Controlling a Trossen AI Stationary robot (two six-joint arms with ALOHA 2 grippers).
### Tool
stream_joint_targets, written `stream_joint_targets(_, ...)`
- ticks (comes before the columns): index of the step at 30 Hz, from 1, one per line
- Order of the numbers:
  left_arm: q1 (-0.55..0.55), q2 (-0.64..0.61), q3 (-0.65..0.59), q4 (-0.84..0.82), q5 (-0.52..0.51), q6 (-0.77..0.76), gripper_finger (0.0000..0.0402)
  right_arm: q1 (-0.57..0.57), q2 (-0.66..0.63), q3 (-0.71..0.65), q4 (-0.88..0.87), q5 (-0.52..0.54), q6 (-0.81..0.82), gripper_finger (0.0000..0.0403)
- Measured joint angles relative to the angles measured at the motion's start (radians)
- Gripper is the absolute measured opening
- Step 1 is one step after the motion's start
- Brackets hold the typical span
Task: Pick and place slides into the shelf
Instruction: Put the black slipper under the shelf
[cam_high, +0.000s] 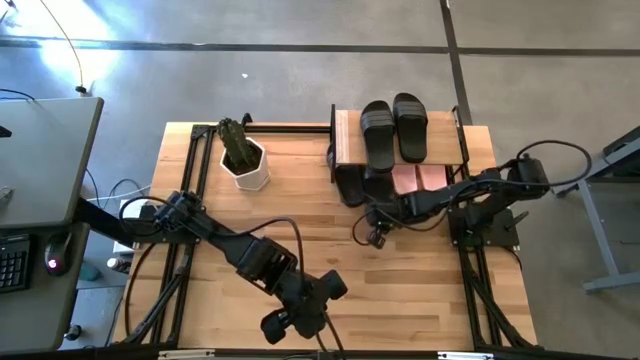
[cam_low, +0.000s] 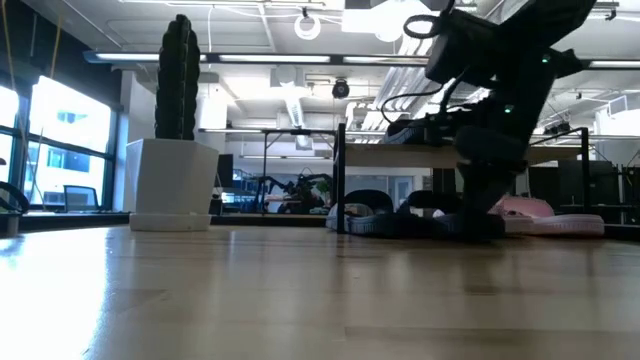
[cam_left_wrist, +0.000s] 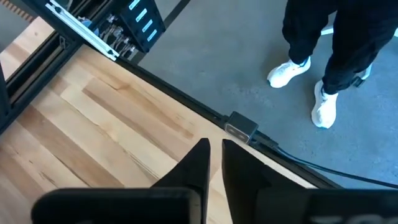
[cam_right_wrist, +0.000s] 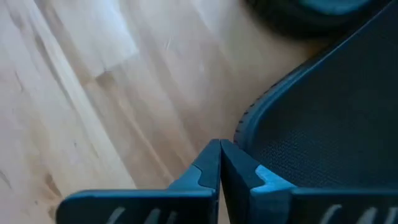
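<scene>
The shelf (cam_high: 343, 140) stands at the table's far right. Two black slides (cam_high: 378, 135) (cam_high: 410, 125) lie on its wooden top board. Two pink slides (cam_high: 420, 178) lie below the board, and black slides (cam_high: 350, 186) lie at its near left corner. My right gripper (cam_high: 372, 222) is shut, low over the table just in front of the shelf. In the right wrist view (cam_right_wrist: 219, 158) its fingers stand at the rim of a black slide (cam_right_wrist: 329, 112). My left gripper (cam_high: 285, 325) is shut and empty at the table's near edge, as the left wrist view (cam_left_wrist: 214, 165) also shows. My right gripper's shut fingers (cam_right_wrist: 258, 177) point down, right beside the curved rim (cam_right_wrist: 244, 138) of a black slide that lies flat on the table. I cannot tell whether the finger touches the rim.
A white hexagonal pot with a cactus (cam_high: 245, 160) stands at the far left of the table and also shows in the low view (cam_low: 175, 180). A person's legs in white shoes (cam_left_wrist: 323, 62) stand on the floor beyond the near edge. A desk (cam_high: 40, 170) stands left of the table.
</scene>
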Motion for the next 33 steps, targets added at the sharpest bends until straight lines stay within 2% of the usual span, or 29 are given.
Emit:
stream_joint_targets(13,0.002,0.0,0.0,-0.011,-0.025,0.007,0.0001,-0.093,0.0,0.0,0.06,0.01,-0.041,0.0)
stream_joint_targets(16,0.002,0.0,0.0,-0.022,-0.04,0.008,0.0,-0.067,-0.003,0.0,0.076,0.012,-0.038,0.0)
stream_joint_targets(19,0.002,0.0,0.0,-0.051,-0.045,0.005,0.0001,0.008,-0.029,0.0,0.084,0.039,0.001,0.0)
stream_joint_targets(22,0.002,0.0,0.0,-0.083,-0.064,0.0,0.0,0.116,-0.075,0.0,0.057,0.169,0.098,0.0)
stream_joint_targets(28,0.002,-0.012,0.0,-0.125,-0.106,0.002,0.0,0.39,-0.165,0.0,-0.105,0.574,0.471,0.0)
stream_joint_targets(30,0.002,-0.021,0.0,-0.125,-0.106,0.014,0.0001,0.468,-0.173,-0.008,-0.147,0.637,0.624,0.0)
stream_joint_targets(33,0.002,-0.032,0.0,-0.126,-0.106,0.027,0.0,0.563,-0.174,-0.057,-0.11,0.675,0.786,0.0)
